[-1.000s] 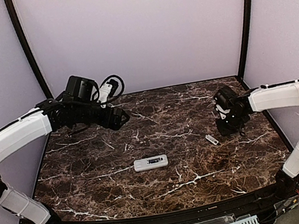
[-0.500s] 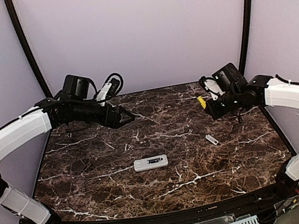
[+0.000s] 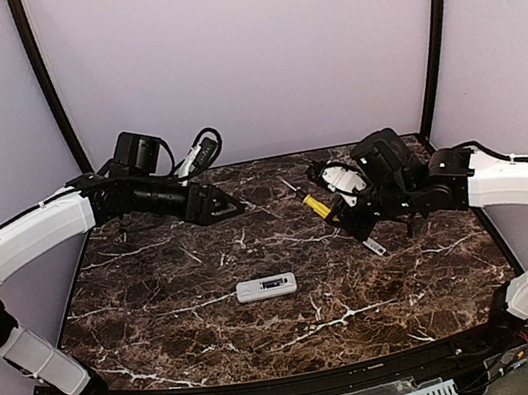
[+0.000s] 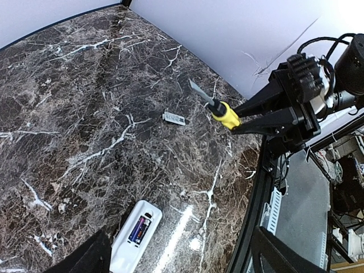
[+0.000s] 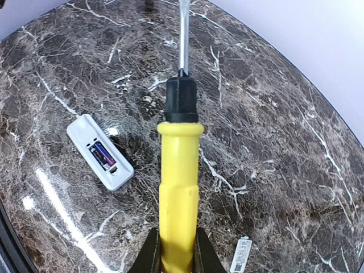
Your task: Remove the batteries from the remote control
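The white remote control (image 3: 266, 287) lies in the middle of the table, compartment face up and uncovered. It also shows in the left wrist view (image 4: 133, 236) and the right wrist view (image 5: 100, 158). The batteries (image 5: 103, 155) sit side by side in the compartment, one purplish-blue, one reddish (image 4: 139, 229). My right gripper (image 3: 345, 206) is shut on a yellow-handled screwdriver (image 5: 178, 193). It holds the tool in the air, to the right of and beyond the remote, blade pointing away from the wrist. My left gripper (image 3: 223, 205) hovers open and empty at the back left.
The small flat grey cover (image 3: 375, 246) lies on the marble to the right of the remote, below my right gripper; it also shows in the right wrist view (image 5: 241, 255). Black frame posts stand at the back corners. The table's edge rail (image 4: 256, 187) runs near the remote.
My right arm has lifted from beside the cover and swung left toward the table's middle with the screwdriver in its grip. The left gripper has barely moved. The remote has not moved.
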